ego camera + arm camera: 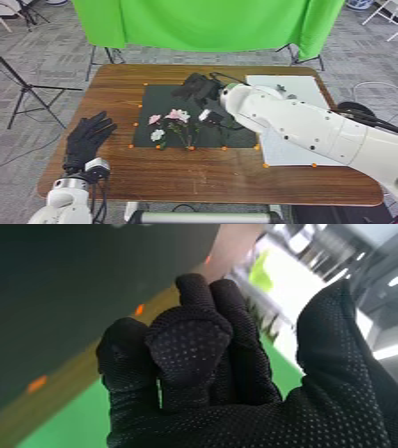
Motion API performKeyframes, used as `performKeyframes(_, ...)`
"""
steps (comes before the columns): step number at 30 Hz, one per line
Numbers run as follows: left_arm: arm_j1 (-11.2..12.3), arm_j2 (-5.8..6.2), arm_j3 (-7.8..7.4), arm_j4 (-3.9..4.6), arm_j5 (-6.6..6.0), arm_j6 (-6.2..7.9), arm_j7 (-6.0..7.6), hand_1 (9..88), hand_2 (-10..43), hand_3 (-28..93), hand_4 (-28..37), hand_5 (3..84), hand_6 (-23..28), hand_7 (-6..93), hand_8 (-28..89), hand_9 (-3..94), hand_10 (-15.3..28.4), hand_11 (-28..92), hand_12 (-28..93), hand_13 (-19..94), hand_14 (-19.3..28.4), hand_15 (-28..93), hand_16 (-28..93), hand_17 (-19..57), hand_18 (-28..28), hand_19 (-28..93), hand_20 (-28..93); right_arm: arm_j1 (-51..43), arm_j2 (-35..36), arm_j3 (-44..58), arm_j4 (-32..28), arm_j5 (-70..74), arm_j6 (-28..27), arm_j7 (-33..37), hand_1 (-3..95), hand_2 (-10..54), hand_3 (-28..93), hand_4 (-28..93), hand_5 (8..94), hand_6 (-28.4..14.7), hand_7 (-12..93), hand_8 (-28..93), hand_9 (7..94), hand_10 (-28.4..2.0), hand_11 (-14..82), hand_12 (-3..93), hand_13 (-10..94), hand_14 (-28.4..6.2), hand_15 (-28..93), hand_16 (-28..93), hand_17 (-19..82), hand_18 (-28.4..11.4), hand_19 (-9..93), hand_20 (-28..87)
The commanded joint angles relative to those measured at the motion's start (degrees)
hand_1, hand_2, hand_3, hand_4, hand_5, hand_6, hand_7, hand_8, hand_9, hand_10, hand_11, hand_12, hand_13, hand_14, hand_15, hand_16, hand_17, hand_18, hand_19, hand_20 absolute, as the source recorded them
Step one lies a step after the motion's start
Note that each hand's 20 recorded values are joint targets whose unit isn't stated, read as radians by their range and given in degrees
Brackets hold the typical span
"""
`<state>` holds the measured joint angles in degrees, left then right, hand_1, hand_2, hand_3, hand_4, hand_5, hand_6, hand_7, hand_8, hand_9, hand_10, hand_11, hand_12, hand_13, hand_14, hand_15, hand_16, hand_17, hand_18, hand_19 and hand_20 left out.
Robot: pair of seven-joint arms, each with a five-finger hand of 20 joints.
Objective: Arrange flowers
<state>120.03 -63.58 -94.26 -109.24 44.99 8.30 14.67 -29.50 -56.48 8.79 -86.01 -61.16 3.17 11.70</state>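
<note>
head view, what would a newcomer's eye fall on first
Probably the bright green cloth hanging beyond the table's far edge. Next, likely the big white right arm, slanting in from the right, its black-gloved hand over the dark mat. Then the pink and white flowers on that mat, small but standing out against it.

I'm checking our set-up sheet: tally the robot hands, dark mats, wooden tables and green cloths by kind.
Black-gloved left hand and right hand: 2
Dark rectangular mat: 1
Brown wooden table: 1
Bright green hanging cloth: 1
Total: 5
</note>
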Motion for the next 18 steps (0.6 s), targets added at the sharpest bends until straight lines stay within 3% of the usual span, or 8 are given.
performKeyframes(1, -0.12, -0.01, 0.07, 0.2, 0.03, -0.95, -0.91, 17.1, -2.8, 71, -28.3, 47.4, 4.6, 11.1, -7, 45.6, 13.2, 19, 13, 38, 17.8, 23, 2, 7.6, 14.3, 9, 18, -1.0, -2.41, 1.01, 0.55, -0.34, -9.2, -1.03, 19.3, 18.1, 67, -17, 46.5, -3.0, 11, -7, 52.0, -12.1, 5.7, 8.9, 88, -4.8, 63, 28, 60, -17.2, 93, 54)
performKeyframes(6, -0.21, -0.09, 0.13, 0.32, -0.09, -0.91, -0.52, 17.2, -2.8, 71, -28.3, 47.3, 4.6, 11.1, -7, 45.6, 13.2, 18, 13, 38, 17.7, 23, 1, 7.6, 14.3, 9, 18, -1.0, -3.16, 0.93, 0.84, -1.03, -10.53, -0.79, 17.6, 21.0, 66, -18, 42.7, -4.1, 10, -7, 46.6, -11.0, 4.8, 7.4, 88, -5.4, 64, 28, 60, -17.7, 93, 54)
performKeyframes(17, -0.22, -0.38, 0.24, 0.44, -0.19, -0.68, -0.19, 17.1, -2.6, 71, -28.3, 47.3, 4.7, 10.9, -7, 45.6, 13.2, 18, 13, 38, 17.8, 23, 2, 7.6, 14.3, 9, 18, -1.44, -3.7, 0.84, 1.56, -2.17, -11.24, 0.01, 16.9, 21.6, 67, -17, 41.7, -4.3, 9, -7, 45.9, -10.5, 5.2, 6.7, 88, -5.6, 65, 27, 60, -18.1, 93, 54)
performKeyframes(18, 0.2, -0.46, 0.05, 0.16, -0.18, -0.55, -0.17, 17.2, -2.6, 71, -28.3, 47.3, 4.7, 10.9, -7, 45.6, 13.2, 18, 13, 38, 17.7, 23, 2, 7.6, 14.3, 9, 18, -1.55, -3.78, 0.96, 1.57, -2.6, -11.67, 0.25, 16.9, 21.5, 67, -17, 41.8, -4.4, 9, -7, 45.9, -10.4, 5.2, 6.6, 88, -5.6, 65, 27, 60, -18.1, 93, 54)
